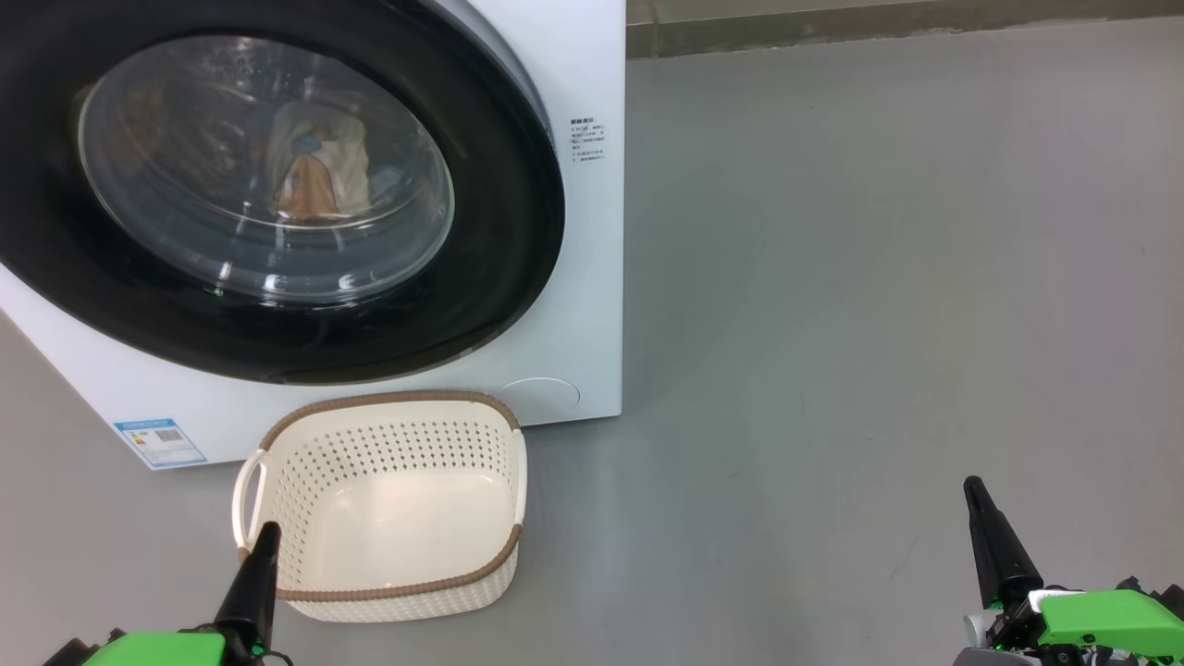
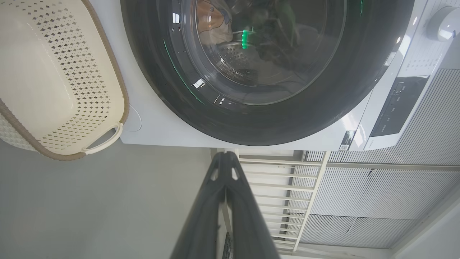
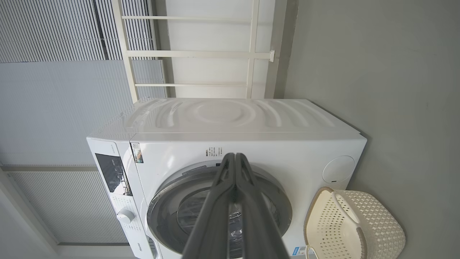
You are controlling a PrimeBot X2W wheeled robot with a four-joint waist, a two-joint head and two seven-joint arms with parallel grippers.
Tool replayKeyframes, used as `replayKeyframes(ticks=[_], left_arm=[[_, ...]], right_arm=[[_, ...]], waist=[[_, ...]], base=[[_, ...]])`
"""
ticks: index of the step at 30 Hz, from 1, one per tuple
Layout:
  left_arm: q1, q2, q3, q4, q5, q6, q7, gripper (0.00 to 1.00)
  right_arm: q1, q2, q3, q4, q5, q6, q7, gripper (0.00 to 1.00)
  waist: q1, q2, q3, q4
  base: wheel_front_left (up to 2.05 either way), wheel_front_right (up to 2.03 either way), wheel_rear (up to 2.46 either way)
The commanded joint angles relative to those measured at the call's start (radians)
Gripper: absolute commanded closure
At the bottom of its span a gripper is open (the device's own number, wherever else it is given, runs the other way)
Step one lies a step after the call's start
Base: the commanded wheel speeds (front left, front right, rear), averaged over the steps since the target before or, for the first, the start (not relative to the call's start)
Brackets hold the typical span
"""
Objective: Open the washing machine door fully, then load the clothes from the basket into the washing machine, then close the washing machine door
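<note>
Grey floor [image 1: 832, 277] (smooth) beneath cream basket [image 1: 388, 444]

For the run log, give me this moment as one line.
washing machine door: closed | clothes: inside, seen through door glass | basket: empty | left gripper: shut, empty | right gripper: shut, empty

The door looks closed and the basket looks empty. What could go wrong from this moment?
1. The washing machine door looks shut, but whether it has latched cannot be seen; it might spring open.
2. The clothes lie close behind the glass; a fold could be caught at the seal, which is hidden.
3. The left gripper, shut, points at the near corner of the basket; a forward move might knock it.
</note>
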Motion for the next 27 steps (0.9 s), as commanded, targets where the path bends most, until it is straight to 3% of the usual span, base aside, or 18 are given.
replayKeyframes(ticks=[1,27], left_arm=[[-0.041,0.016,0.035,-0.029,-0.004,-0.003,0.004,1.00],[-0.041,0.015,0.037,-0.029,-0.003,-0.003,0.006,1.00]], right_arm=[[-0.046,-0.012,0.023,-0.025,0.004,-0.001,0.009,1.00],[-0.046,-0.012,0.023,-0.025,0.004,-0.001,0.009,1.00]], waist=[[-0.0001,-0.0001,0.000,0.000],[-0.0001,-0.0001,0.000,0.000]], base=[[0.00,0.00,0.00],[0.00,0.00,0.00]])
